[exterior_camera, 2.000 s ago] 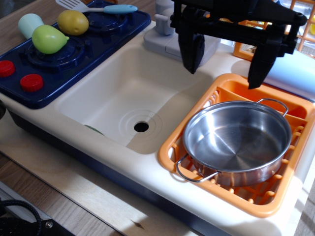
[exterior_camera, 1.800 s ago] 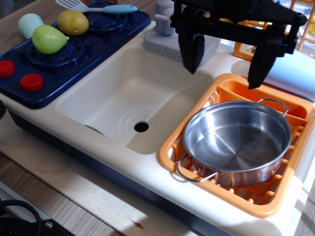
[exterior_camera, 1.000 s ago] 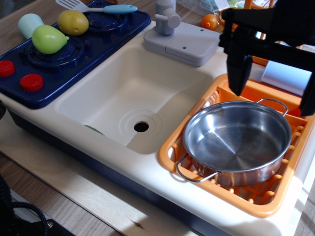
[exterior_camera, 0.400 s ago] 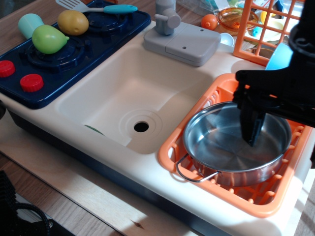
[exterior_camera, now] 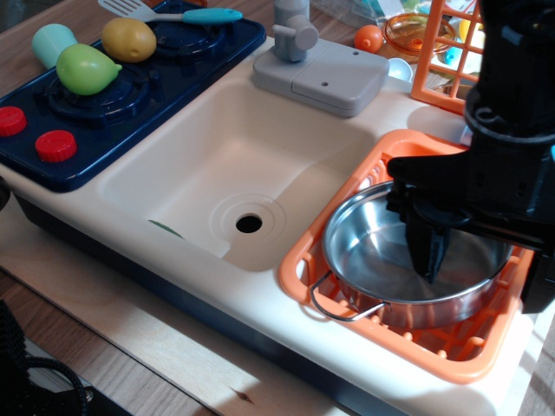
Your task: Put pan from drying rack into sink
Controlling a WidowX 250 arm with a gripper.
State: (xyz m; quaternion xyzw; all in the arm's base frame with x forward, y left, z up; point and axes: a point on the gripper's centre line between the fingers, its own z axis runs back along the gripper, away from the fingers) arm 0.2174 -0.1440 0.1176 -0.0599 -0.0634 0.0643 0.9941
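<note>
The shiny steel pan sits in the bright orange drying rack at the right, one wire loop handle pointing to the front left. My black gripper is open and lowered over the pan. Its left finger reaches down inside the pan. Its right finger hangs outside the pan's right rim at the frame edge. The arm hides the pan's right half and its far handle. The cream-white sink with its dark drain hole lies to the left of the rack and holds a green object at its front left.
A dark blue stovetop at the back left carries a green fruit, a yellow fruit, a pale cup and a spatula. A grey faucet stands behind the sink. An orange wire basket stands at the back right.
My gripper has moved from above the faucet to the right and down, and its left finger now dips into the pan. The pan has not moved.
</note>
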